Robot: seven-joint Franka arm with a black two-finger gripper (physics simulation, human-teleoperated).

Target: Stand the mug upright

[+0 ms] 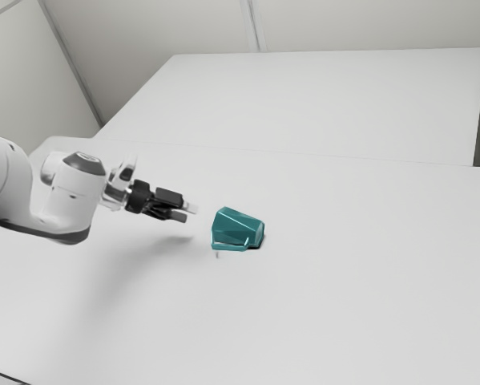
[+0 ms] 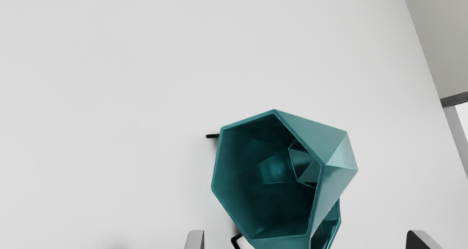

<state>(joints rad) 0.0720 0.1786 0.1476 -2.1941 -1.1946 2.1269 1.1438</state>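
Black gripper [image 1: 187, 212], spread wide, hangs near the mouth of the teal mug [image 1: 238, 227], tipped on its side well inside the table's [image 1: 344, 305] far edge, bare-walled within, long axis running base-first toward the exterior view's right.

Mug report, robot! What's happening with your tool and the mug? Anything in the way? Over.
Tool open, short of the mug. Mug on its side, mouth toward tool. Handle sticking out sideways, might snag. Over.

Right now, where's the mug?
The mug lies sideways on the table, near the exterior view's centre, to the exterior view's right of the open jaws.
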